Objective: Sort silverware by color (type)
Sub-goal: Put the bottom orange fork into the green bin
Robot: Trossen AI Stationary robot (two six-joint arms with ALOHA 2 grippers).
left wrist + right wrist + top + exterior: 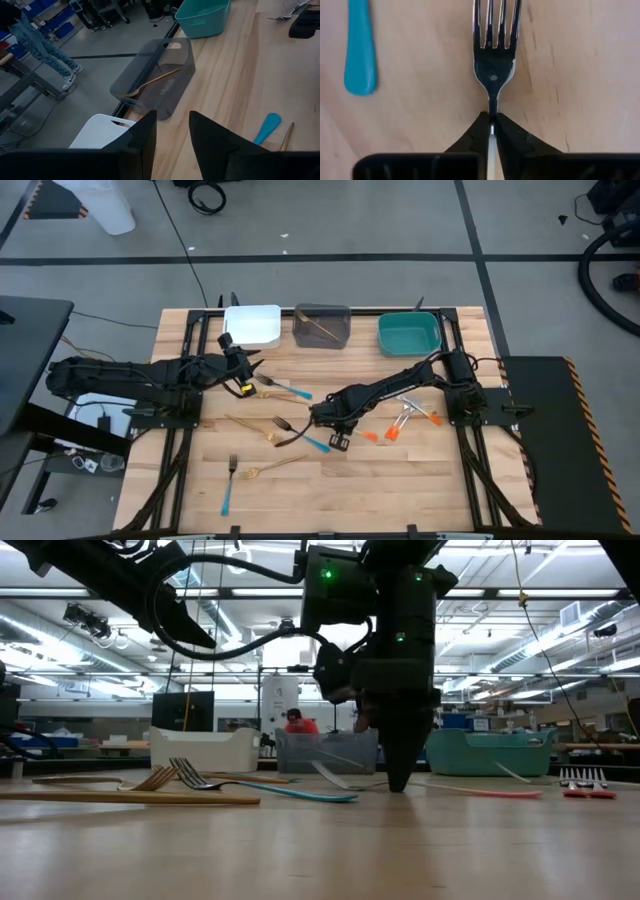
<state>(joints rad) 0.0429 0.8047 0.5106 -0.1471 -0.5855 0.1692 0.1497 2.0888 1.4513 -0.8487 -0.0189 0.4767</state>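
Pinching the fork [493,60] at its neck, your right pincer [491,131] sits closed, ready to lift it off the worktop [570,75].

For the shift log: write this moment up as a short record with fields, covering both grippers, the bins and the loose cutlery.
right gripper: down at table centre, fingers shut on the neck of a silver fork
left gripper: open, empty, raised near the white bin
grey bin: holds one gold utensil
teal bin: nothing visible inside
on table: blue-handled forks, gold pieces, orange-handled pieces, all loose
status: sorting barely begun
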